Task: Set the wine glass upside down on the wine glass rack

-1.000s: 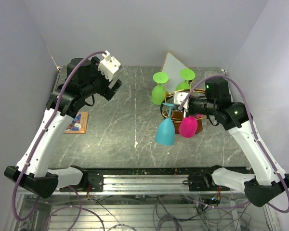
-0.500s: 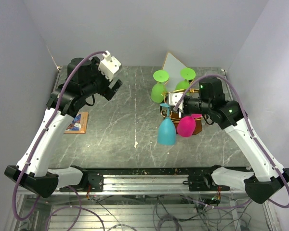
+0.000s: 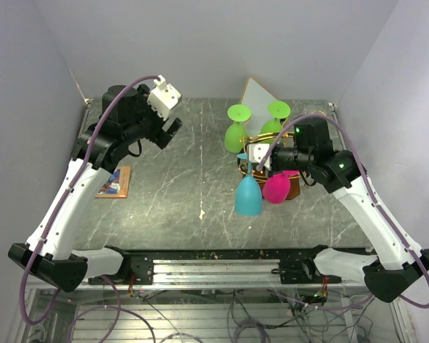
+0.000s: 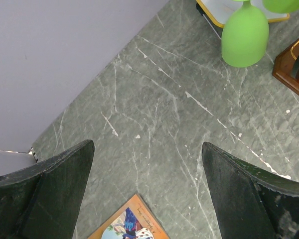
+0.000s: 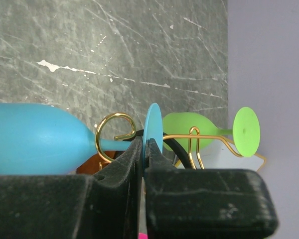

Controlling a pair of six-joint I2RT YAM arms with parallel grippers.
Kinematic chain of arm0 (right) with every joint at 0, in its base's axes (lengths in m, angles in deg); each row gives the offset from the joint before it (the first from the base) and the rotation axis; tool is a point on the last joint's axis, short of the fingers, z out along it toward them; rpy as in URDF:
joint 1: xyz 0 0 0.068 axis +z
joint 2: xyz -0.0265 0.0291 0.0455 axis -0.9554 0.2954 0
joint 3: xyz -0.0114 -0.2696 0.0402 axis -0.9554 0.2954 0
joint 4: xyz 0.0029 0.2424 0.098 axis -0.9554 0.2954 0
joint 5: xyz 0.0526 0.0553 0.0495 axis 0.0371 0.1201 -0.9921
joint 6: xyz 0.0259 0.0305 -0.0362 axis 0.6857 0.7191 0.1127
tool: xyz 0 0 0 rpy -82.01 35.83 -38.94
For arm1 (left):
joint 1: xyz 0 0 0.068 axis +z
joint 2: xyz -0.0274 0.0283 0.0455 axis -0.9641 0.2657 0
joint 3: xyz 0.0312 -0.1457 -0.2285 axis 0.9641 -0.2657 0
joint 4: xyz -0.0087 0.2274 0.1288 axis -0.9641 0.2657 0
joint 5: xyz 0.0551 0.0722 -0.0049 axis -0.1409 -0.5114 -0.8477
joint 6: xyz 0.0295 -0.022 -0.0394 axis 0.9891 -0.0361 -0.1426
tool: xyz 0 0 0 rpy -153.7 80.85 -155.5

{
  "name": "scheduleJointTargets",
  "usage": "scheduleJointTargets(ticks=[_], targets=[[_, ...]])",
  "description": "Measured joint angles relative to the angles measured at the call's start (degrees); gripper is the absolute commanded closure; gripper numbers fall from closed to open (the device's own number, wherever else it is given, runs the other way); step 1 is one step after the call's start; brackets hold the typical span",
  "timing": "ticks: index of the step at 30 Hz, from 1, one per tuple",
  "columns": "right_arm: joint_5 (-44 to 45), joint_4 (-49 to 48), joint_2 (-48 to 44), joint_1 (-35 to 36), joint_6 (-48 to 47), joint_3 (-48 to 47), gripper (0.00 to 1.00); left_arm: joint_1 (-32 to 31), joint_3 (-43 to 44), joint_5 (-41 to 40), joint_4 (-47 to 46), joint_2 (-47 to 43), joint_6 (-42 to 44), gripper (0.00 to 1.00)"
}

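Observation:
The blue wine glass (image 3: 247,196) hangs upside down at the front left of the gold wire wine glass rack (image 3: 261,138), bowl lowest. In the right wrist view its stem passes through a gold curl of the rack (image 5: 101,144). My right gripper (image 3: 256,156) (image 5: 143,142) is shut on the glass's thin blue foot disc (image 5: 153,124), pinching it edge-on. The blue bowl (image 5: 30,137) fills the left of that view. My left gripper (image 3: 170,132) (image 4: 147,144) is open and holds nothing, high over the far left of the table.
Two green glasses (image 3: 234,136) (image 3: 275,118) and a pink one (image 3: 278,188) hang upside down on the rack, crowding its dark wooden base (image 3: 298,187). A white gold-edged panel (image 3: 261,93) stands behind. An orange card (image 3: 114,181) (image 4: 129,224) lies at the left.
My right gripper has shifted slightly left with the blue glass, whose bowl now hangs straighter. The left arm has barely moved.

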Motion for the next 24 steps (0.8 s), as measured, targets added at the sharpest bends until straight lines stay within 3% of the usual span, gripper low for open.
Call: scheduleJointTargets(ticks=[24], targets=[[-2.1,-6.3,-5.0,3.4,-7.8,9.3,1.00,0.0,-2.6,0.0,-2.9,2.2,-1.2,0.00]])
